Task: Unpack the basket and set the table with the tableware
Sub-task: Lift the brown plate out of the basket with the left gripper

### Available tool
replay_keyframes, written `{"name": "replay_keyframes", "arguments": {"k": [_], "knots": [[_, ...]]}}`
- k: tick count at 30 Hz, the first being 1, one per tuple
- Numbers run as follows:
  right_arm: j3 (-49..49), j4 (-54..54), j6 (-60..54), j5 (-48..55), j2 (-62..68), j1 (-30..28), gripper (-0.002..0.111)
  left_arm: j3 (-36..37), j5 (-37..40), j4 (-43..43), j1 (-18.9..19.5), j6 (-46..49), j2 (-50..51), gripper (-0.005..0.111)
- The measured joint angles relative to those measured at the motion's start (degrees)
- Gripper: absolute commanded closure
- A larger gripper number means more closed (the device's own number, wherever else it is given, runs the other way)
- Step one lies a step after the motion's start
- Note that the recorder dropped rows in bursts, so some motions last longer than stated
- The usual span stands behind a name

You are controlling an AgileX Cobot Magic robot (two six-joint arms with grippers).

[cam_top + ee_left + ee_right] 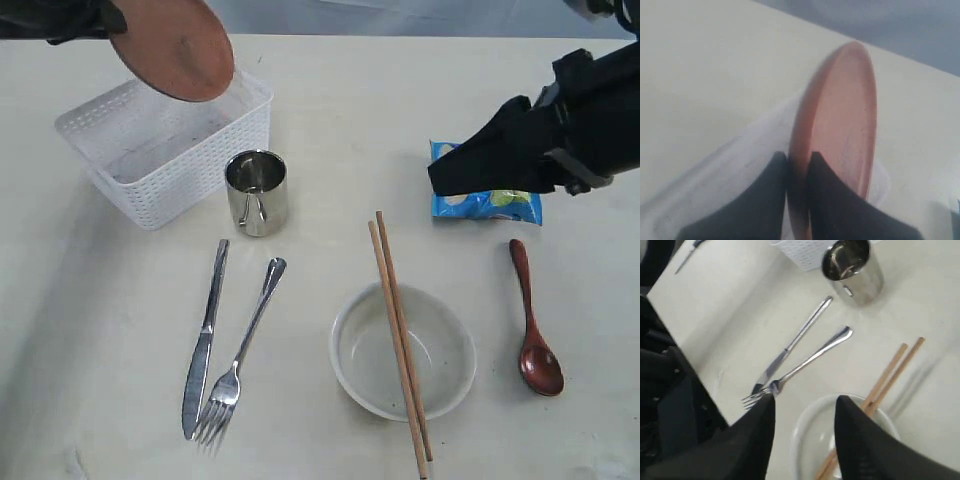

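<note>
A: Entry — plate position?

B: The reddish-brown plate (175,45) is off the table (330,120), tilted, up over the far edge of the white basket (150,190) at far left. The left gripper (799,195) has its jaws clamped on the plate's rim, one dark finger on each face.

A: What is around it?

B: The steel cup (257,190) stands upright just beside the basket's right near corner; I cannot tell whether they touch. Nearer than the cup lie the knife (205,340) and fork (245,345), handles far, tips near and close together. To the right is the pale bowl (360,370), with the chopsticks (398,330) laid across its rim, running far to near. Further right, the dark wooden spoon (533,330) lies with its scoop toward the near side.

A: Other arm?

B: The right gripper (805,430) hangs above the table at right — jaws apart, nothing between them. In the exterior view it covers the middle and upper right of the blue chips bag (495,205), which lies just far of the spoon.

A: Any readable print?

B: The bag's print is too small to read.
</note>
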Motion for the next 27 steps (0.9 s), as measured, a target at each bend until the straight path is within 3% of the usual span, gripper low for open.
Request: {"name": "replay_keyframes", "arguments": {"k": [5,9,15,22,27], "knots": [[0.0,-12.87,10.0,-9.95,-1.06,0.0,0.056,0.0,3.84,-0.96,0.13,4.16,-4.53,0.107],[0.0,-16.72,13.77,-15.68,-1.4,0.0,0.049,0.0,7.33,-8.47,0.13,10.64,-6.73,0.107],[0.0,-19.34,16.91,-19.47,-1.4,0.0,0.05,0.0,9.64,-24.44,0.13,22.4,-8.94,0.107],[0.0,-19.34,18.3,-22.68,-4.6,-1.13,0.051,0.0,22.99,-46.72,0.13,39.96,-5.06,0.107],[0.0,-18.05,18.94,-24.0,-7.36,-3.61,0.067,0.0,27.04,-54.41,0.13,44.75,-1.75,0.107]]}}
